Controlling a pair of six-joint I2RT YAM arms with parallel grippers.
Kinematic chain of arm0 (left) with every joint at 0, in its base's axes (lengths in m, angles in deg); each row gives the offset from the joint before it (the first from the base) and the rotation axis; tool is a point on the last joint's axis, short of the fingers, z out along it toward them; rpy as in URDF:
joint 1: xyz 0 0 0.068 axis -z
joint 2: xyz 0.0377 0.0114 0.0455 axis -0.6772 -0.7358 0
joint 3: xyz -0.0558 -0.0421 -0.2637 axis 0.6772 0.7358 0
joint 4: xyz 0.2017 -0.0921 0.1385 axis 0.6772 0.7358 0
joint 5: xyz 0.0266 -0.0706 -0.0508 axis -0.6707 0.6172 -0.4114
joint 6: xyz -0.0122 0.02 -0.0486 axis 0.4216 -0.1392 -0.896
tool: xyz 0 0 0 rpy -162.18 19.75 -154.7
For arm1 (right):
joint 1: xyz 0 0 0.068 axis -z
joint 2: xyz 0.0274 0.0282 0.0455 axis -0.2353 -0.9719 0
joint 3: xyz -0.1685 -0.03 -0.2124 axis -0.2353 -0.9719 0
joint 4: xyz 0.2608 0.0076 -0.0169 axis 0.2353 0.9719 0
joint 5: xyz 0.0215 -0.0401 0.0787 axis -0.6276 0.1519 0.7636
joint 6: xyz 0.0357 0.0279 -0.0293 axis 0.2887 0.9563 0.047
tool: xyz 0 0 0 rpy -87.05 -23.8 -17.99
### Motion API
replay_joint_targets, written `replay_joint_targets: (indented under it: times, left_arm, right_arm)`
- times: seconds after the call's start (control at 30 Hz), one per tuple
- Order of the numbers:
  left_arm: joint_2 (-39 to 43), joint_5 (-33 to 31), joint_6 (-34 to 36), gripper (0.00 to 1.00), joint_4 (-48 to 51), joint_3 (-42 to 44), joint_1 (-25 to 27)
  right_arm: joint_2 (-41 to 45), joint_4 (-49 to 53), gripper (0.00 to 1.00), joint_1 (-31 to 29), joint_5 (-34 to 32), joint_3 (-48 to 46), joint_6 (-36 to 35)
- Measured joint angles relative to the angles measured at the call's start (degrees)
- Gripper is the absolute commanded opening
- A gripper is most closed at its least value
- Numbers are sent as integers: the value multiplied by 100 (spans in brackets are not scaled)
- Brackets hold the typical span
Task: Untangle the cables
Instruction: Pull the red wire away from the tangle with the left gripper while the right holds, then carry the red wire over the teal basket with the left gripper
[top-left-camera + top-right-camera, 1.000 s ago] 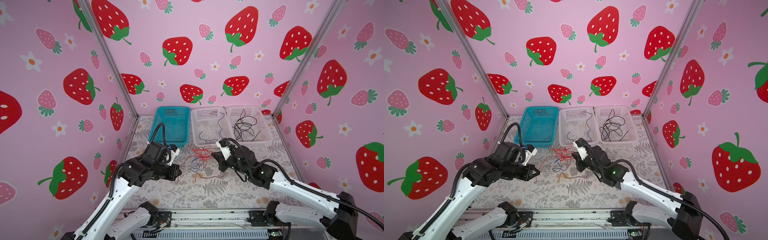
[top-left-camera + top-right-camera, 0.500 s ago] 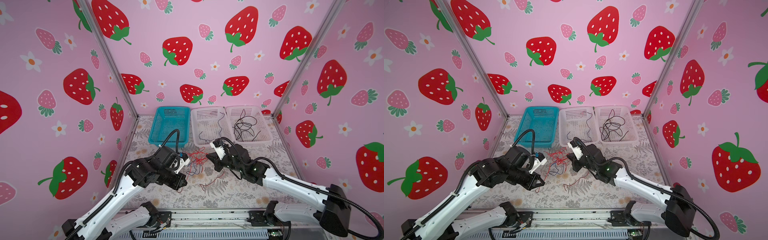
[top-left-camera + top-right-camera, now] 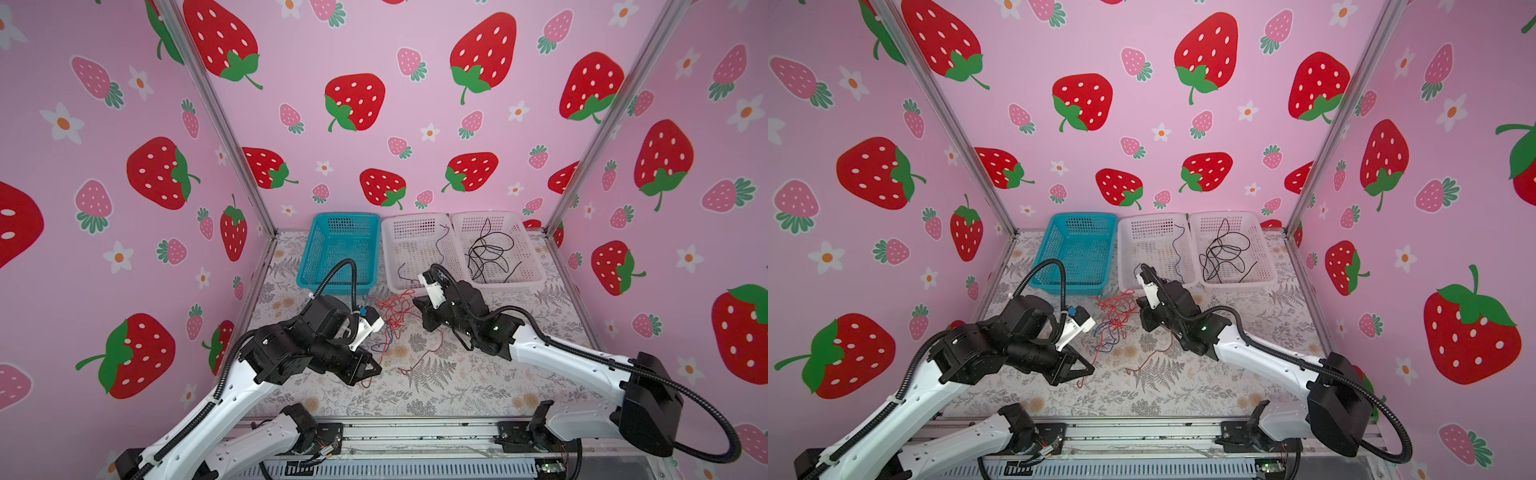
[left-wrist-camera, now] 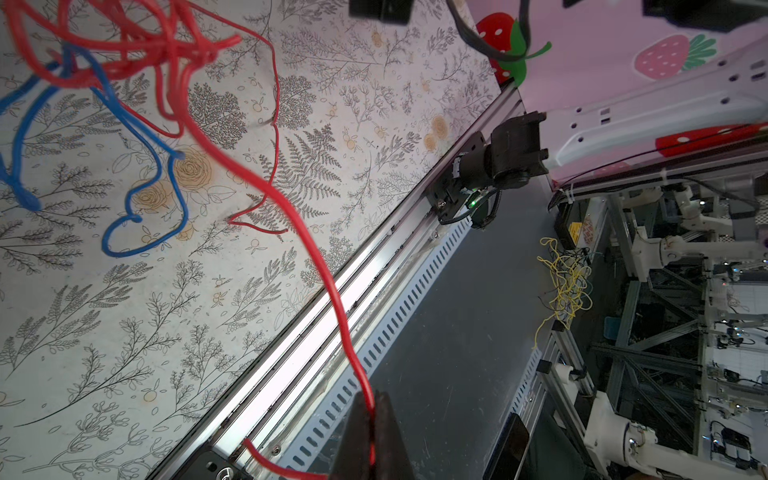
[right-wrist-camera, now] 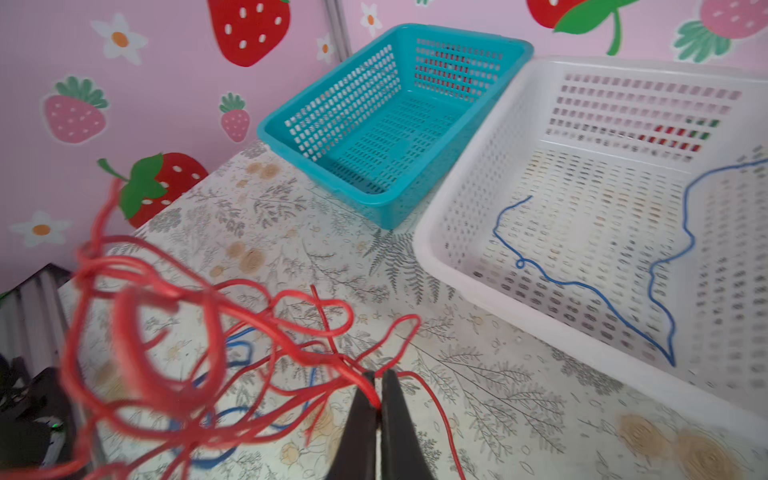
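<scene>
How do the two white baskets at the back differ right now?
The middle basket holds a blue cable, strung out loosely; the right basket holds black cables in overlapping loops. The middle basket has the teal basket on its other side; the right basket ends the row. Both are white, perforated and set side by side.

No legible text, brand or number anywhere in both top views or either wrist view. Only candidate: small yellow-and-red sticker [image 4: 581,230], seen in left wrist view out past table [image 4: 124,332] edge, among background gear. Print on it too small and blurred to read.
</scene>
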Motion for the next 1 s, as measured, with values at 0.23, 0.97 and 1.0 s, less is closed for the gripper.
replay_joint_targets:
  times: [0.23,0.97,1.0]
  left_arm:
    - [472,70,44,0,74,-435,-225]
    - [415,-802,107,0,109,-1615,-380]
    - [297,-946,127,0,81,-1622,-435]
  right_arm:
    - [22,-48,0,1027,516,-741,813]
    - [1641,-236,0,1276,1047,-2774,1285]
    - [1777,-238,0,1276,1078,-2830,1270]
